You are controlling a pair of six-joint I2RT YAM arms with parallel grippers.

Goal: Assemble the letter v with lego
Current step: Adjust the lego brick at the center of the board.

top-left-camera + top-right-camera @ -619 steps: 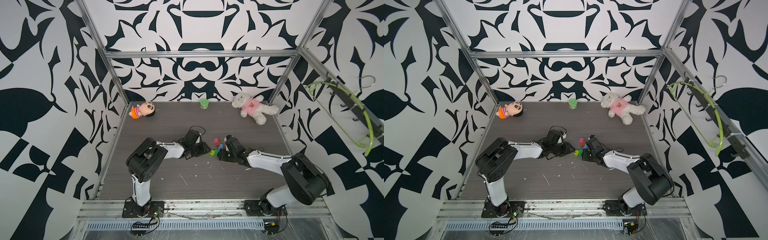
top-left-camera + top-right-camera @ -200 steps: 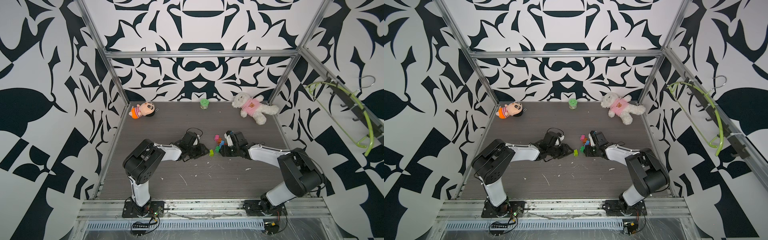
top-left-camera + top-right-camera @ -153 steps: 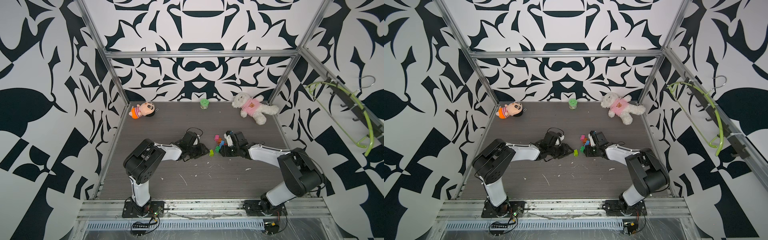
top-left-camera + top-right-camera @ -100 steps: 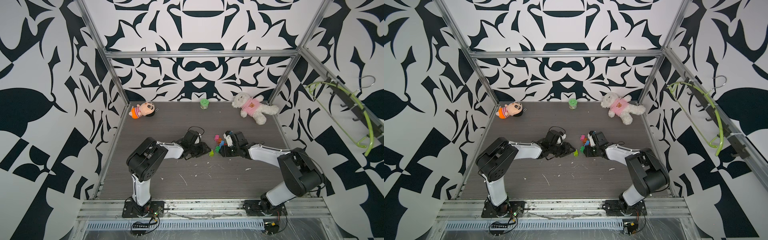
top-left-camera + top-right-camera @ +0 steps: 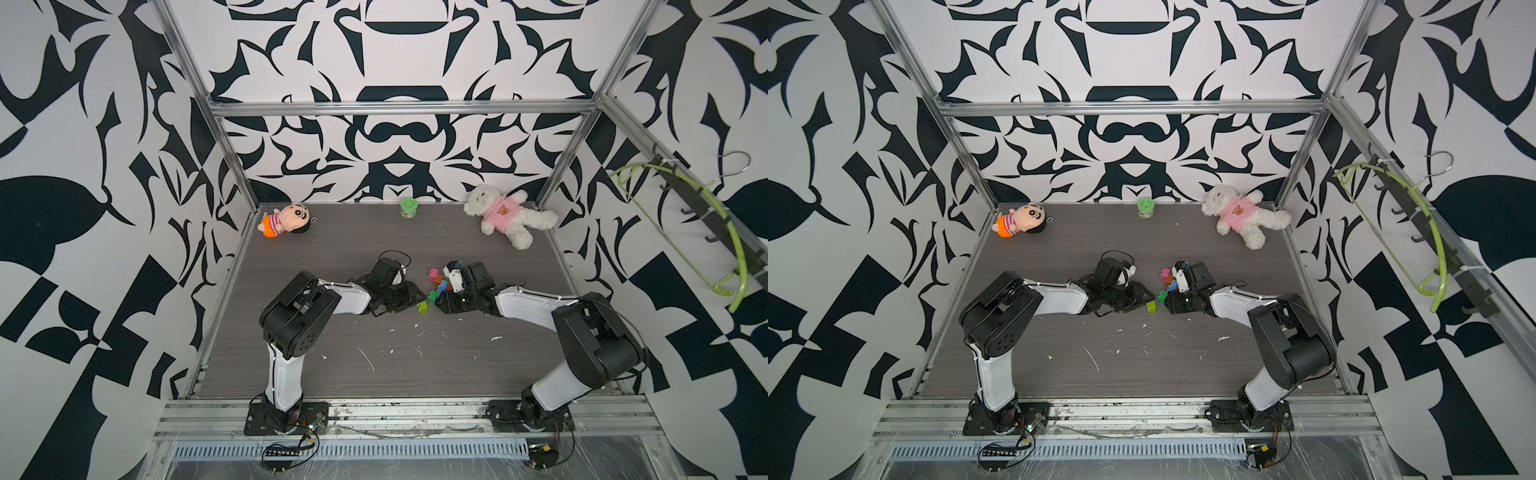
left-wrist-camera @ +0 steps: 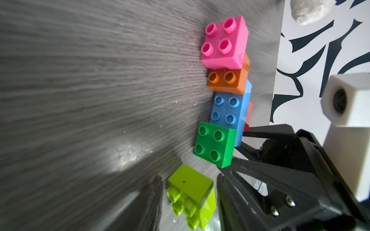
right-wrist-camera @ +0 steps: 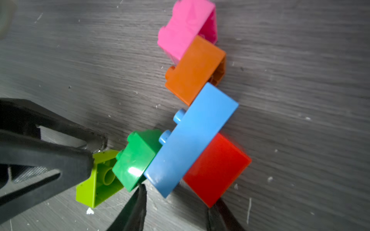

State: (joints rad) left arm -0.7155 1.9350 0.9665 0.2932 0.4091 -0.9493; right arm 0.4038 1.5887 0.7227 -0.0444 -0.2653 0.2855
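Gleaming studded plastic bricks point(image 6: 226, 96) on matte wood-grain tabletop point(image 6: 80, 80)

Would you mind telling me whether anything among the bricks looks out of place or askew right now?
Yes: the lime brick lies tipped on its side beside the dark green brick, apparently not joined to the chain, studs pointing sideways. The left gripper straddles it. White flecks also litter the table.

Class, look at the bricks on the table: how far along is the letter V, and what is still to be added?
Done: pink, orange, blue, red and dark green bricks look joined in a bent chain. In hand: the left tool straddles the loose lime brick, lying on its side; the right tool steadies the chain. Left: press the lime brick on beside the dark green one.
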